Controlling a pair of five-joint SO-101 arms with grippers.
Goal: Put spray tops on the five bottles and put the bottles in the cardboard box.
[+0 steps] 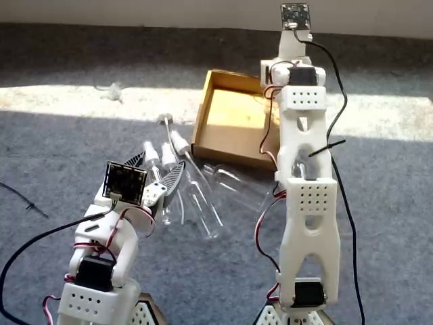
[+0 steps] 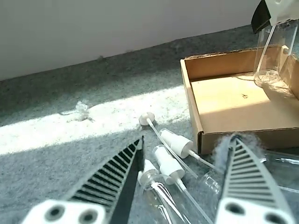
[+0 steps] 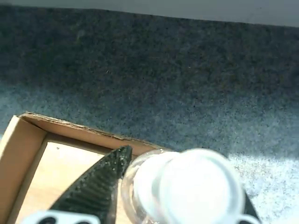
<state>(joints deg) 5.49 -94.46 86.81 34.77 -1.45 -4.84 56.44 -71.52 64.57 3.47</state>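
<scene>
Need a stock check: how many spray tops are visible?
5. One spray top on the bottle in the right gripper over the cardboard box; four on the carpet beside it. More could be hidden.

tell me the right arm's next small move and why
Probably lower a little and open the jaws further. The right gripper is opening around a bottle with its spray top already on, hanging upright over the cardboard box floor, so releasing it there looks like the next step.

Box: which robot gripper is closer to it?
Right. The right gripper holds a bottle right over the box. The left gripper is farther off, open over the loose bottles on the carpet beside the box.
</scene>
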